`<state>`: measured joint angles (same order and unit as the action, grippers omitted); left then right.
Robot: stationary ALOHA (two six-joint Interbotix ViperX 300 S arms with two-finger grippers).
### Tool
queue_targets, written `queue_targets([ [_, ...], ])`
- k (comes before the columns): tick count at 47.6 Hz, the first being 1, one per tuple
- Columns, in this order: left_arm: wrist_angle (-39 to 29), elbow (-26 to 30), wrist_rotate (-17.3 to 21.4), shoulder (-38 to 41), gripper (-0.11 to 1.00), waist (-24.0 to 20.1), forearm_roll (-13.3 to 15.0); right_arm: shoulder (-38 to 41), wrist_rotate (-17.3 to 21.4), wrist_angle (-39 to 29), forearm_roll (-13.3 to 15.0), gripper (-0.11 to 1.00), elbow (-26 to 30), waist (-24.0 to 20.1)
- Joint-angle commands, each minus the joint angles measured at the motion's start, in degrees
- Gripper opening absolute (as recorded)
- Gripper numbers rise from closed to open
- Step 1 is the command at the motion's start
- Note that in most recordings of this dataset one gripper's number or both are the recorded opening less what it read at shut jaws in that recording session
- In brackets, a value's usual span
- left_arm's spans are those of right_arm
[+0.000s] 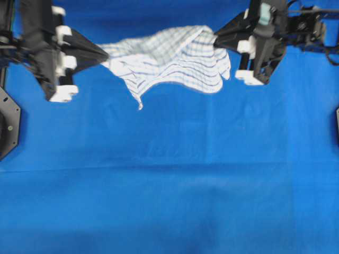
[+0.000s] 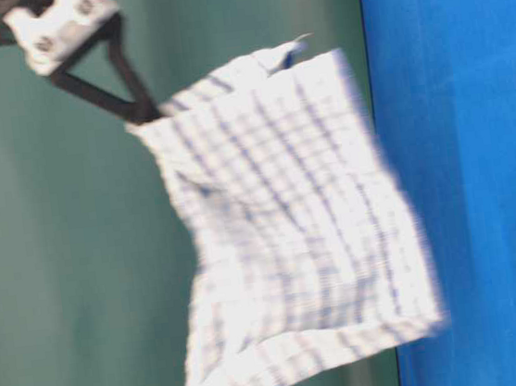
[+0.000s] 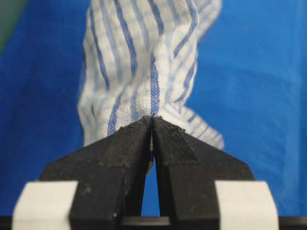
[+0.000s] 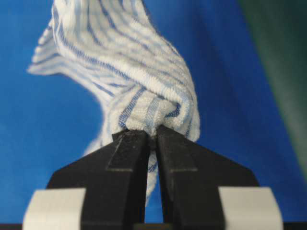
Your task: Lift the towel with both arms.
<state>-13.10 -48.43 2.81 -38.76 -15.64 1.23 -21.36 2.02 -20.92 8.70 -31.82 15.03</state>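
- Towel [image 1: 169, 61]: white with blue and grey checks, strung between the two grippers at the far side of the scene, sagging in the middle. Its lower edge hangs in loose folds, one corner pointing down toward the near side.
- Left gripper [image 1: 103, 53]: fingers pressed together on the towel's left end. The left wrist view shows both black fingers [image 3: 129, 143] meeting at their tips, cloth bunched right at the pinch.
- Right gripper [image 1: 216, 38]: clamped on the towel's right end. The right wrist view shows a twisted roll of cloth [image 4: 153, 105] wedged between the fingertips [image 4: 129, 148], with a narrow gap between them.
- Table-level view: the towel [image 2: 300, 235] hangs spread out in front of a green backdrop, apparently off the table cloth [image 2: 470, 169]; one gripper [image 2: 141, 108] grips an upper corner. Picture is motion-blurred.
- Blue table cloth [image 1: 169, 185]: lies spread out, lightly creased, under and near to the hanging towel.
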Motion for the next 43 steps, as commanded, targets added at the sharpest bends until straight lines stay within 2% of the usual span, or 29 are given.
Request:
queue_targets([
  [1, -2.37, 2.11, 0.0, -4.13, 0.01, -1.14, 0.0, -2.46, -0.35, -1.76, 0.88, 0.07, 3.08, -0.09],
  [15, -4.22, 3.69, 0.0, -12.22, 0.01, -1.67, 0.0, -5.71, -0.79, -4.83, 2.11, 0.07, 8.44, -0.09],
  [29, -2.55, 6.86, 0.0, -13.27, 0.01, -1.67, 0.0, -6.33, -1.85, -5.19, 3.25, 0.07, 12.39, -0.09],
  [43, -0.88, 6.94, 0.0, -13.18, 0.01, -1.67, 0.0, -6.33, -2.29, -5.1, 3.25, 0.07, 12.83, -0.09],
])
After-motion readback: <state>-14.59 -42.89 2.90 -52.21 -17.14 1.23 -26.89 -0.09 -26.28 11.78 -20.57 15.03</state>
